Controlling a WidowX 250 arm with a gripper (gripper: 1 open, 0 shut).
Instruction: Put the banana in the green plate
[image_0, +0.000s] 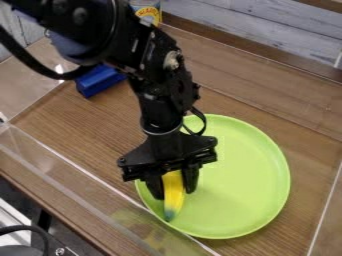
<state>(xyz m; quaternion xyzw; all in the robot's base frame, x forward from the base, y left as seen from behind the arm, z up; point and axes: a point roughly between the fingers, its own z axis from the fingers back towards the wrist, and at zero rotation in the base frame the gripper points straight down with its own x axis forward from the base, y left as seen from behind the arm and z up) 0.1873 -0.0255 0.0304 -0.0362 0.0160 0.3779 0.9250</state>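
Note:
The banana is small and yellow and lies at the near left part of the green plate, a large round lime-green plate. My black gripper points straight down over it. Its two fingers have closed in against the banana's upper half. The banana's lower end with the dark tip sticks out below the fingers toward the plate's rim. Whether the banana rests on the plate or hangs just above it, I cannot tell.
A blue rectangular block lies on the wooden table behind the arm at the left. A small yellow object stands at the back. A clear plastic wall runs along the near left edge, close to the plate.

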